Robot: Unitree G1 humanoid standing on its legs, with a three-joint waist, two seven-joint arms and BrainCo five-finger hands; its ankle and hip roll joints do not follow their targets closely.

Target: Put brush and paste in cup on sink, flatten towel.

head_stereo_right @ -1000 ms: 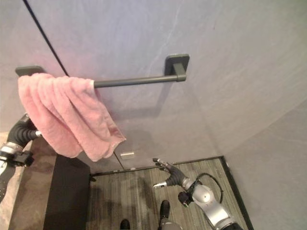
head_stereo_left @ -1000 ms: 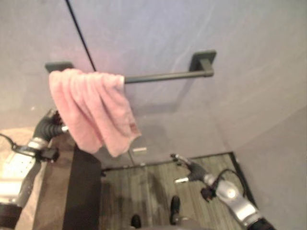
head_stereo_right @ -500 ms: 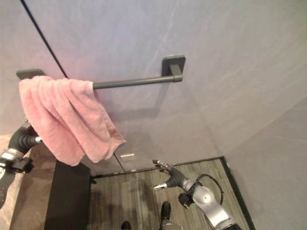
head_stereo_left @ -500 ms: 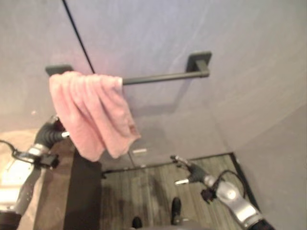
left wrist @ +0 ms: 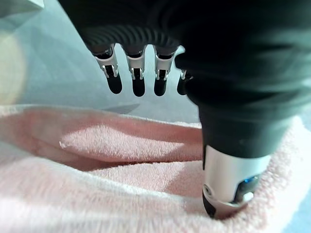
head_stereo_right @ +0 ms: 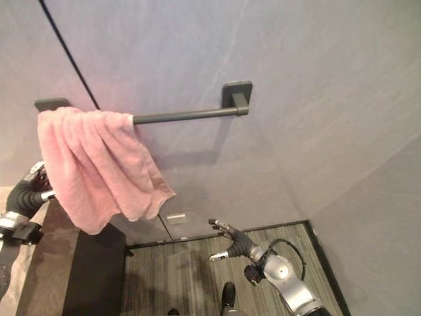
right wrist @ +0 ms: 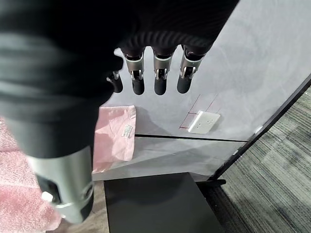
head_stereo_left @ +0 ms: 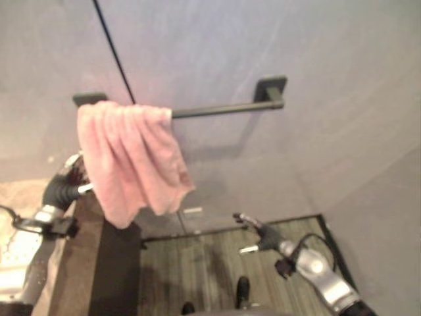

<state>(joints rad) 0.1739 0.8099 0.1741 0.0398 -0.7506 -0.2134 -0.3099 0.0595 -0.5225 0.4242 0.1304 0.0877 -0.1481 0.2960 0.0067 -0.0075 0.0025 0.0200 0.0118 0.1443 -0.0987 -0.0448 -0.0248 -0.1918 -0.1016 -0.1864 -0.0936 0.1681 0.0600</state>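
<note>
On the grey wall ahead, a dark towel bar (head_stereo_right: 187, 116) runs level between two square mounts, and the pink towel (head_stereo_right: 95, 168) hangs bunched over its left end, leaving the right stretch of the bar bare. The cloth falls in thick folds, its lower edge uneven, with one corner hanging lower toward the left. Just below the towel stands a dark cabinet side (head_stereo_right: 99, 276), with a brown tabletop (head_stereo_right: 49, 263) running along its left.

The left hand (head_stereo_right: 36, 184) is raised beside the towel's lower left edge, close against the cloth. Its wrist view shows the fingers (left wrist: 138, 80) straight and relaxed, reaching toward the wall above the pink folds, while the thumb (left wrist: 228, 194) lies against the towel (left wrist: 97, 179); nothing is gripped, so the hand is released.

The right hand (head_stereo_right: 230, 242) hangs low at the right, well apart from the towel, over the dark striped floor (head_stereo_right: 177, 276). Its fingers (right wrist: 160, 80) are straight and spread, the thumb (right wrist: 65, 189) set apart, holding nothing. Past them the right wrist view shows the towel's lower corner (right wrist: 114, 136) with a small label, a white wall plate (right wrist: 203, 121) near the bottom of the wall, and the dark cabinet top (right wrist: 155, 204) below.
</note>
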